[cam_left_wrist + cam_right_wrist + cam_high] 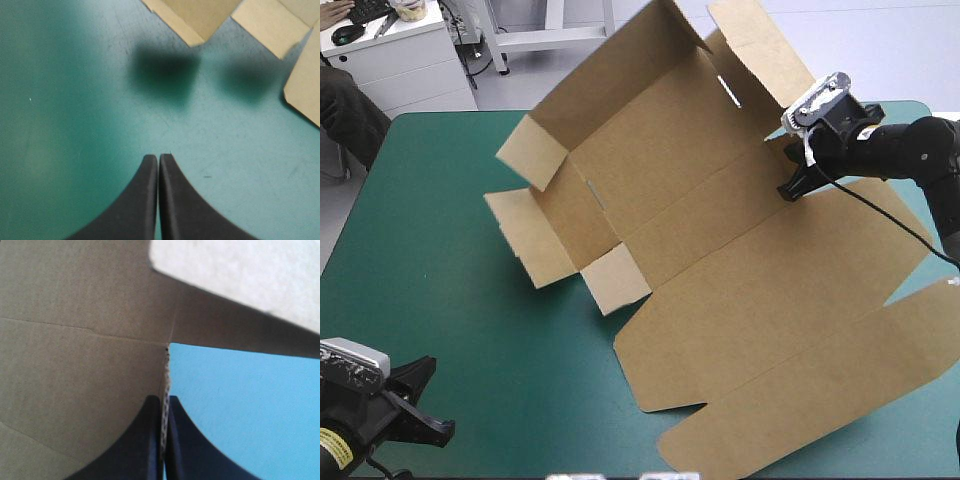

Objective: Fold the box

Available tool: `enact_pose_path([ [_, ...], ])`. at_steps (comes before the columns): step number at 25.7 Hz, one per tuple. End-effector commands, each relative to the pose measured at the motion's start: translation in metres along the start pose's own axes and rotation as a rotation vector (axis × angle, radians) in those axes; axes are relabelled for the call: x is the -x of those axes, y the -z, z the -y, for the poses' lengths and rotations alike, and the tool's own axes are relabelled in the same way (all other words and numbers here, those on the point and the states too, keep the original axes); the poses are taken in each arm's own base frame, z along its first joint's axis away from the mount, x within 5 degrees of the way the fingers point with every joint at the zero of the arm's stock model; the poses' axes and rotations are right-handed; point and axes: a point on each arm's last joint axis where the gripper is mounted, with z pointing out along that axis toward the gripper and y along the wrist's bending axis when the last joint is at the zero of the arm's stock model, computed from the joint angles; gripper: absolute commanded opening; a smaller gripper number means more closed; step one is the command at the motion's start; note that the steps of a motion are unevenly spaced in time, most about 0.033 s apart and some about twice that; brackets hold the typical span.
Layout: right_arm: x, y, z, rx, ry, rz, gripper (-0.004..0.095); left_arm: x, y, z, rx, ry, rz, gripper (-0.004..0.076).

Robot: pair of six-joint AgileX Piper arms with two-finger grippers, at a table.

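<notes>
The brown box is a large cut sheet, its far half tilted up off the teal-green table, its near panels sloping up off it toward the right. Small side flaps stand up at its left end. My right gripper is shut on the box at its right edge, where two raised panels meet. In the right wrist view the board's edge runs between the black fingers. My left gripper is shut and holds nothing, low over the table near the front left corner. Flap corners lie ahead of it.
Bare teal-green cover stretches left of the box and in front of its left flaps. A white cabinet stands beyond the table's far left corner. The box's near panel reaches close to the table's front right edge.
</notes>
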Motion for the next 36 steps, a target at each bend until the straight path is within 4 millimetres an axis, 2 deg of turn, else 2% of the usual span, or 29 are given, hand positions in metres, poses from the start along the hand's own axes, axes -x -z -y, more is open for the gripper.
enact_pose_path([
  [1,0.036,0.026,-0.002,-0.09,0.162,0.191,-0.002,0.021,0.011,0.0,-0.012,0.006,0.142,-0.001],
  [4,0.049,0.021,-0.01,-0.069,0.244,0.219,-0.002,0.024,0.014,0.0,-0.018,0.008,0.164,-0.001],
  [8,0.056,0.002,-0.022,-0.021,0.363,0.217,-0.002,0.023,0.014,0.001,-0.024,0.013,0.159,-0.001],
  [14,0.059,-0.041,-0.045,0.076,0.54,0.19,-0.002,0.024,0.014,0.002,-0.034,0.024,0.164,-0.001],
  [18,0.065,-0.07,-0.068,0.123,0.669,0.21,-0.002,0.024,0.014,0.002,-0.034,0.024,0.164,-0.001],
  [22,0.071,-0.091,-0.092,0.154,0.755,0.238,-0.002,0.024,0.014,0.002,-0.034,0.024,0.164,-0.001],
  [23,0.071,-0.102,-0.102,0.178,0.788,0.238,-0.002,0.024,0.014,0.002,-0.034,0.029,0.164,-0.001],
  [25,0.068,-0.113,-0.109,0.206,0.797,0.225,-0.002,0.024,0.014,0.002,-0.035,0.032,0.164,-0.001],
  [30,0.057,-0.135,-0.115,0.258,0.831,0.166,-0.002,0.023,0.014,0.003,-0.05,0.042,0.16,-0.001],
  [34,0.056,-0.141,-0.119,0.283,0.796,0.178,-0.0013,0.023,0.014,0.003,-0.051,0.043,0.16,-0.001],
  [36,0.054,-0.145,-0.12,0.295,0.794,0.17,0.0079,0.023,0.014,0.003,-0.051,0.043,0.16,-0.001],
])
